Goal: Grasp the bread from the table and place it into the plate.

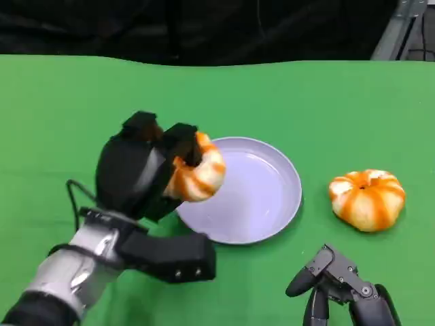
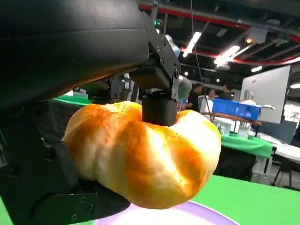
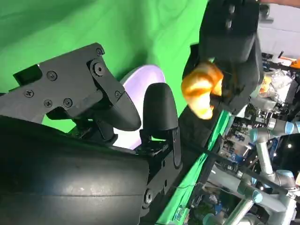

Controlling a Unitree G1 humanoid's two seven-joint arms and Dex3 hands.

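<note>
My left hand (image 1: 139,173) grips an orange-and-white striped bread roll (image 1: 198,173) and holds it over the left edge of the lilac plate (image 1: 262,197). In the left wrist view the roll (image 2: 145,154) sits between my black fingers (image 2: 159,110), with the plate's rim (image 2: 187,216) just beneath. The right wrist view shows the same roll (image 3: 202,89) in my left hand (image 3: 229,42) beside the plate (image 3: 140,82). A second striped bread roll (image 1: 367,198) lies on the green table to the right of the plate. My right hand (image 1: 343,285) rests low at the front right, fingers closed, holding nothing.
The green table (image 1: 61,115) runs back to a dark backdrop. Open table space lies left of and behind the plate. A black cable (image 1: 71,197) loops beside my left wrist. The left wrist view shows people and other tables in the background.
</note>
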